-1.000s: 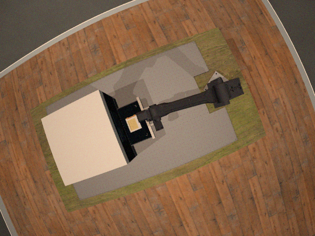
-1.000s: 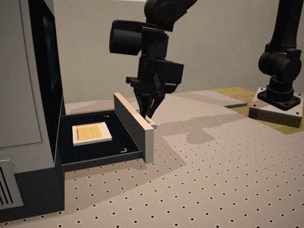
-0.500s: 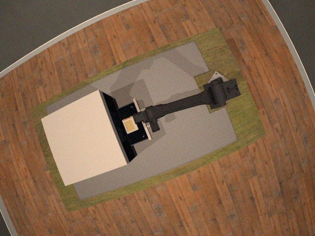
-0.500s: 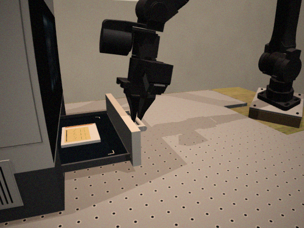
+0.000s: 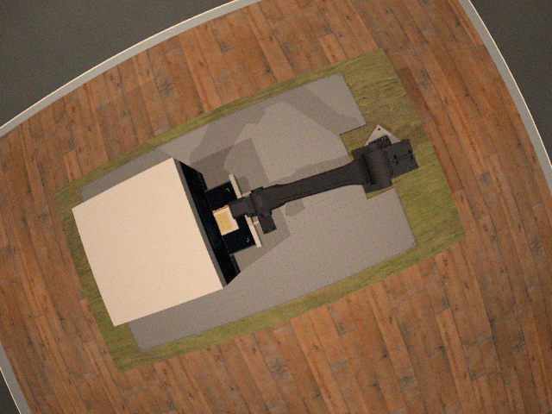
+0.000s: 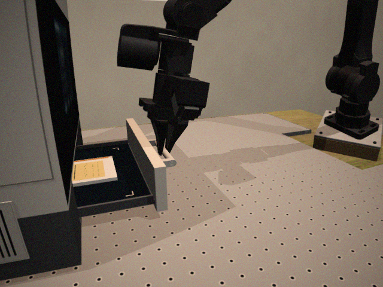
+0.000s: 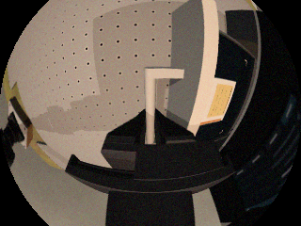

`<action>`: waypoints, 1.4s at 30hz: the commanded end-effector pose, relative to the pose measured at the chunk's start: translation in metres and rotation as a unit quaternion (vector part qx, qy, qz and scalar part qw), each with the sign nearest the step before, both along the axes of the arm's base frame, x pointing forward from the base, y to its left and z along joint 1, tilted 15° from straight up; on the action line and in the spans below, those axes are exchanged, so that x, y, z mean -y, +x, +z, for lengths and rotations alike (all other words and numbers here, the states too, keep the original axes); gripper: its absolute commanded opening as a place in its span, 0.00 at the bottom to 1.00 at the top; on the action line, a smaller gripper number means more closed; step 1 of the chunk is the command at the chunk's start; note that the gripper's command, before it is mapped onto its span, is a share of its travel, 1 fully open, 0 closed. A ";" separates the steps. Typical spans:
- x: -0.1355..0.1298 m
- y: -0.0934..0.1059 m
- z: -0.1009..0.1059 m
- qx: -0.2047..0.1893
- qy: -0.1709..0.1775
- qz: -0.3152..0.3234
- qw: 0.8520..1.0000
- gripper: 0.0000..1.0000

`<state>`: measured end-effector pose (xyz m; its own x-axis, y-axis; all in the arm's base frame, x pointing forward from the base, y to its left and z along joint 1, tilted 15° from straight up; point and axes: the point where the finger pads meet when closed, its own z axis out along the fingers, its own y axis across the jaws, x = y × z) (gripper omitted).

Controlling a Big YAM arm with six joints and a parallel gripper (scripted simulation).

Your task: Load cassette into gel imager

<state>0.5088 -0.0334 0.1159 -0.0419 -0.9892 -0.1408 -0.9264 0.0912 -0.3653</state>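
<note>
Imager IM [image 5: 147, 241] [image 6: 24, 92]: stood upright and looked heavy, but was loose on the desk [image 5: 321, 231] [image 6: 216, 237], so a hard shove might have slid or turned it.
Cassette FINISHED [image 5: 225, 220] [image 6: 93, 171] [image 7: 221, 100]: lay flat on the dark glass [image 6: 130, 173], just outside IM's front. I judged it light, stiff and maybe slippery; a jerk could have spoiled its place.
Drawer front [image 6: 160, 185] [image 7: 209, 61]: stood out from IM, so the drawer needed more pushing in.
Handle [image 6: 172, 162] [image 7: 150, 99]: the best place to hold, near its middle.
Fingers [image 6: 161, 149]: I had them narrow, pinching the handle. I wanted a slow, straight push.

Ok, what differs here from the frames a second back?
The drawer has slid further into the imager, still partly out. The cassette went in with it, as did the gripper, fingers at the handle. Nothing was visibly let go; the imager's housing looks unmoved.
</note>
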 end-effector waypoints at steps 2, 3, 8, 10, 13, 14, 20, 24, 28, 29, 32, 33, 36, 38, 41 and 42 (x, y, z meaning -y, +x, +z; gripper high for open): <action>0.001 0.032 0.018 0.032 -0.003 -0.002 0.999 0.07; 0.001 0.032 0.018 0.032 -0.003 -0.002 0.999 0.07; 0.001 0.032 0.018 0.032 -0.003 -0.002 0.999 0.07; 0.001 0.032 0.018 0.032 -0.003 -0.002 0.999 0.07; 0.001 0.032 0.018 0.032 -0.003 -0.002 0.999 0.07; 0.001 0.032 0.018 0.032 -0.003 -0.002 0.999 0.07; 0.001 0.032 0.018 0.032 -0.003 -0.002 0.999 0.07; 0.001 0.032 0.018 0.032 -0.003 -0.002 0.999 0.07; 0.001 0.032 0.018 0.032 -0.003 -0.002 0.999 0.07; 0.001 0.032 0.018 0.032 -0.003 -0.002 0.999 0.07; 0.001 0.032 0.018 0.032 -0.003 -0.002 0.999 0.07; 0.001 0.032 0.018 0.032 -0.003 -0.002 0.999 0.07; 0.001 0.032 0.018 0.032 -0.003 -0.002 0.999 0.07; -0.002 0.014 -0.004 0.023 0.000 -0.005 1.000 0.07; -0.002 0.018 0.011 0.064 -0.002 -0.009 0.998 0.07; -0.002 0.019 -0.003 0.050 -0.001 -0.009 0.999 0.07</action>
